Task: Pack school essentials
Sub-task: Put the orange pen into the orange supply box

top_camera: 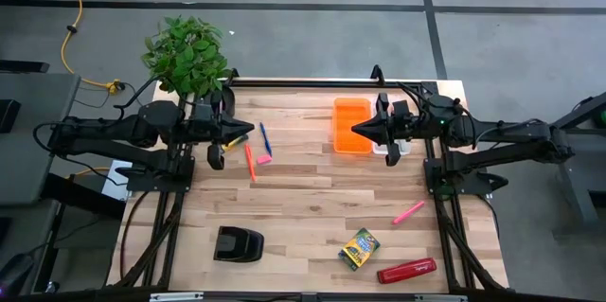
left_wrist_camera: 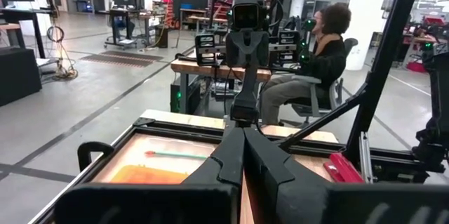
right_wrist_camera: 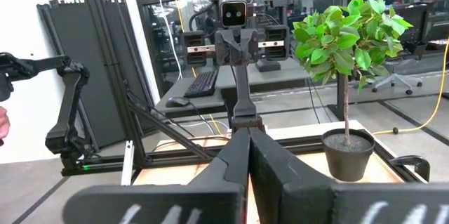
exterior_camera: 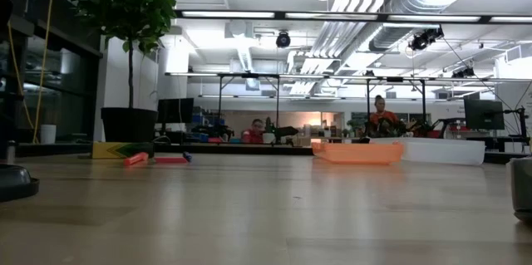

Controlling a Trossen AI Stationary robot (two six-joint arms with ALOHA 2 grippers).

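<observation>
We see both arms raised over the far half of the pale wooden worktop, each with its claw pinched fully closed on nothing: the left claw hangs above the loose pens, the right claw above the shallow orange plastic tray.

The school things lie scattered. Under and just beside the left claw we find a thin blue pen, a thin orange marker, a tiny pink eraser and a yellow-green crayon box, partly hidden by the arm. Well apart, toward the right front, lie a thin pink marker and a second yellow-green cardboard crayon box, next to a red stapler. A black blocky desk object sits at the left front.

We judge the pens light, stiff and smooth, so they could roll or swivel; we would pinch each across its middle, claw square to its length. The boxes look light and slightly crushable, so we would grip across the narrow width, gently. The eraser is soft and grippy but so small that it needs careful centring.
</observation>
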